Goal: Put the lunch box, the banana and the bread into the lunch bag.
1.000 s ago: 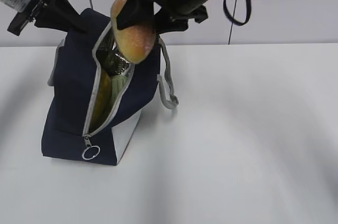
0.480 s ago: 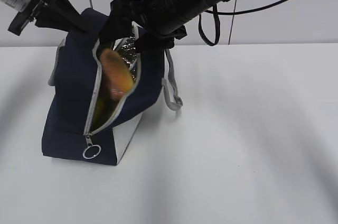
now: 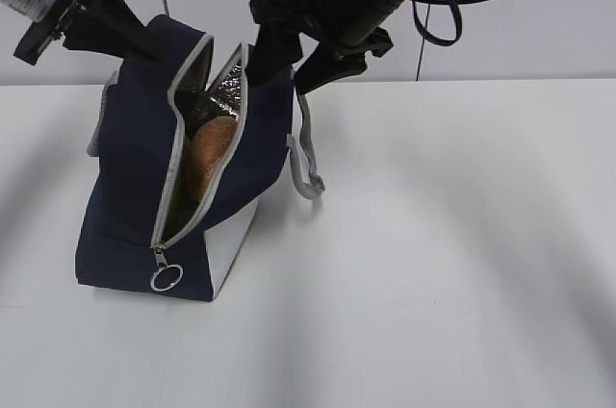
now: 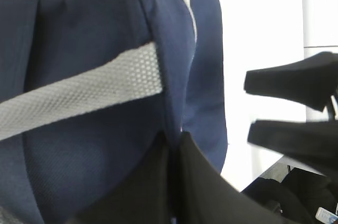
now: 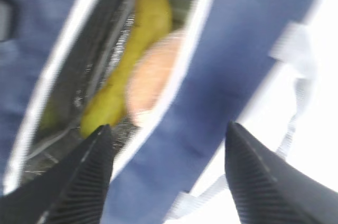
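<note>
The navy lunch bag (image 3: 135,196) stands on the white table with its zipper open. The bread (image 3: 208,160) lies inside the opening, and it also shows in the right wrist view (image 5: 153,78) beside the yellow banana (image 5: 132,55). The lunch box is hidden. My left gripper (image 3: 135,38) is shut on the bag's top edge (image 4: 158,76) at the upper left and holds it up. My right gripper (image 3: 289,52) is open and empty just above the bag's right rim; its fingers (image 5: 253,176) straddle the blue fabric (image 5: 232,76).
The bag's grey strap handle (image 3: 306,153) hangs off its right side. The ring pull (image 3: 166,278) sits at the bag's lower front. A black cable (image 3: 433,13) loops behind the right arm. The white table (image 3: 443,264) stretches to the right.
The bread has left my right gripper and dropped into the bag. My right gripper has opened and moved down and to the right. The left arm has not moved.
</note>
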You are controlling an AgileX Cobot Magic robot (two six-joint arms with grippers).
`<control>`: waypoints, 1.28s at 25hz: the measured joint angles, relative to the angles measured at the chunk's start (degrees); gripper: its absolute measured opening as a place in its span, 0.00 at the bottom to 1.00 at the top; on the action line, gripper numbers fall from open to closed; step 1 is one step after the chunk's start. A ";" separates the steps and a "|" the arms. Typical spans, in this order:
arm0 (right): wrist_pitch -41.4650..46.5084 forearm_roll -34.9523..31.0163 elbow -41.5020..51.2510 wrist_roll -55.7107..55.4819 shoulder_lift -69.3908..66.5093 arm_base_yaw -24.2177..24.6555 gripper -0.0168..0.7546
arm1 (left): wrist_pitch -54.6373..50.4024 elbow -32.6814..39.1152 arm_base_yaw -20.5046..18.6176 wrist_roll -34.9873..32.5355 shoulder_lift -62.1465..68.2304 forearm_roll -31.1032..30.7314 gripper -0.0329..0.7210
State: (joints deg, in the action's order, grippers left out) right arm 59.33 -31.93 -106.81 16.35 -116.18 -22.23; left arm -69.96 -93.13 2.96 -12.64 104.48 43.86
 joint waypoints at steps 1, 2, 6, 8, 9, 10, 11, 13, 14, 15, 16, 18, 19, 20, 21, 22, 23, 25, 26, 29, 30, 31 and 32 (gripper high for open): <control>0.74 0.54 -0.26 -1.02 0.00 0.76 0.65 | 0.00 0.00 0.00 0.00 0.00 0.00 0.04; 1.20 0.95 -0.23 -1.72 0.00 1.33 0.63 | 0.00 0.00 0.00 0.00 0.00 0.00 0.04; 1.83 1.68 -0.28 -3.03 0.00 2.67 0.60 | 0.00 0.00 0.00 0.00 0.00 0.00 0.04; 1.57 1.68 -0.28 -3.13 0.00 2.67 0.60 | 0.00 0.00 0.00 0.00 0.00 0.00 0.04; 1.27 1.68 -0.28 -3.16 0.00 2.67 0.60 | 0.00 0.00 0.00 0.00 0.00 0.00 0.04; 0.89 1.68 -0.28 -3.26 -0.12 2.67 0.60 | 0.00 0.00 0.00 0.00 0.00 0.00 0.04; 0.43 1.68 -0.28 -3.26 -0.24 2.67 0.60 | 0.00 0.00 0.00 -0.01 0.00 0.00 0.04; 0.19 1.46 -0.28 -3.26 -1.17 2.67 0.60 | 0.00 0.00 0.00 -0.06 0.00 0.00 0.04; 0.03 1.45 -0.28 -3.26 -1.82 2.67 0.60 | 0.00 0.00 0.00 -0.06 0.00 0.00 0.04; 0.05 1.22 -0.28 -3.26 -2.62 2.67 0.60 | 0.00 0.00 0.00 -0.06 0.00 0.00 0.04; 0.00 0.81 -0.28 -3.26 -3.51 2.67 0.60 | 0.00 0.00 0.00 -0.14 0.00 0.00 0.04; -0.24 -0.50 -0.28 -3.26 -4.98 2.67 0.57 | 0.00 0.00 0.00 -0.14 0.00 0.00 0.04; -0.37 -1.39 -0.28 -3.26 -5.84 2.67 0.53 | 0.00 0.00 0.00 -0.14 0.00 0.00 0.04; -0.46 -2.15 -0.28 -2.98 -6.21 2.67 0.48 | 0.00 0.00 0.00 -0.14 0.00 0.00 0.04; -0.69 -3.02 -0.28 -2.43 -6.47 2.57 0.42 | 0.00 0.00 0.00 -0.14 0.00 0.00 0.04; -1.10 -3.70 -0.28 -1.85 -6.61 2.57 0.34 | 0.00 0.00 0.00 -0.14 0.00 0.00 0.04; -1.51 -4.58 -0.28 -1.18 -6.61 2.57 0.25 | 0.00 0.00 0.00 -0.14 0.00 0.00 0.04; -2.01 -5.67 -0.37 0.08 -6.61 2.57 0.10 | 0.00 0.00 0.00 -0.14 0.00 0.00 0.04; -2.11 -5.95 -0.51 0.58 -6.61 2.57 0.05 | 0.00 0.00 0.00 -0.14 0.00 0.00 0.04; -0.20 -5.94 -3.05 1.23 -6.61 2.49 0.02 | 0.00 0.00 0.00 -0.68 0.00 1.14 0.04; 0.79 -5.40 -4.47 1.32 -6.61 2.49 0.02 | 0.00 0.00 0.00 -1.13 0.07 2.13 0.04; 1.63 -4.69 -6.16 1.32 -6.61 2.49 0.02 | 0.07 0.00 0.00 -1.63 0.08 3.37 0.04; 2.55 -3.81 -7.71 1.09 -6.61 2.49 0.02 | 0.35 0.00 0.00 -2.34 0.23 4.59 0.04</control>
State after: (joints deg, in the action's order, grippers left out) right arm 61.87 -35.74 -114.52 17.44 -122.79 -19.74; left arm -69.61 -93.13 2.96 -14.98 104.71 48.45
